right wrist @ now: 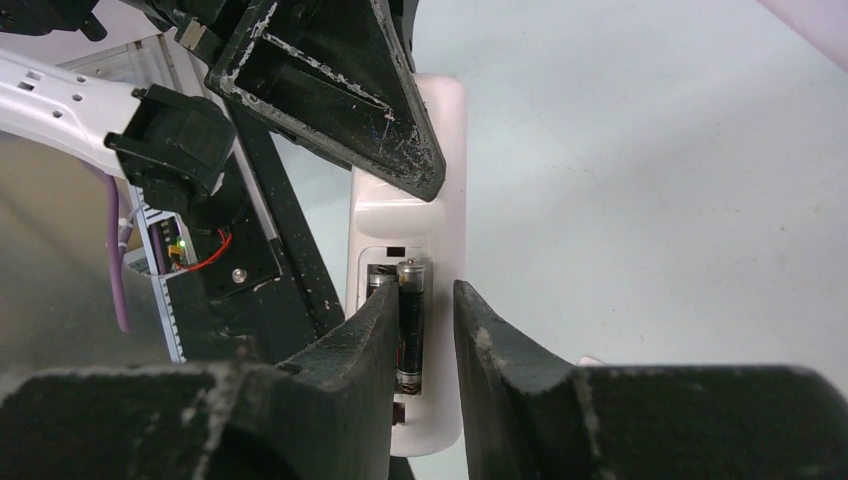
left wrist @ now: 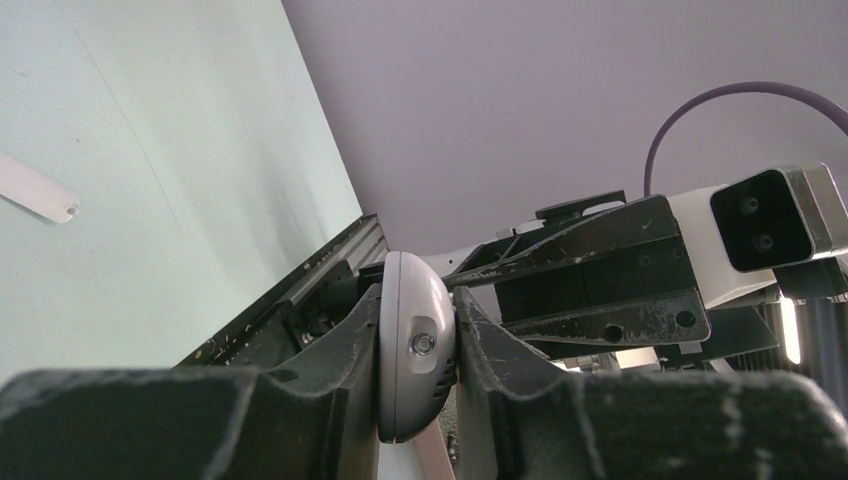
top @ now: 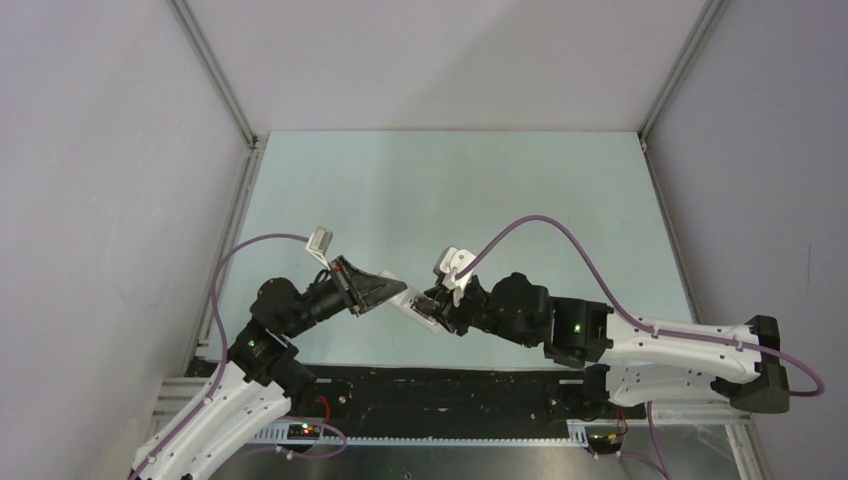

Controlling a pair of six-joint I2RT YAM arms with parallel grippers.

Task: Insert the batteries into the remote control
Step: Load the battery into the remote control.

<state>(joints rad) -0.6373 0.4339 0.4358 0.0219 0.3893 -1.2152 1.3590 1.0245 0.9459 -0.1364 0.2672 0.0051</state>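
My left gripper [top: 385, 292] is shut on one end of the white remote control [top: 408, 300] and holds it above the table; the left wrist view shows the jaws clamped on its rounded end [left wrist: 410, 345]. In the right wrist view the remote [right wrist: 445, 180] faces back-up with its battery bay uncovered. One dark battery [right wrist: 411, 325] lies in the bay, and the tip of a second battery [right wrist: 380, 278] shows beside it, mostly hidden by my finger. My right gripper [right wrist: 427, 292] is slightly open, its jaws straddling the bay, the left one against the battery, the right one apart from it.
A small flat white cover piece [left wrist: 35, 190] lies on the pale green table [top: 450, 190]. Grey walls enclose the table on three sides. A black strip and metal rail [top: 450, 385] run along the near edge by the arm bases.
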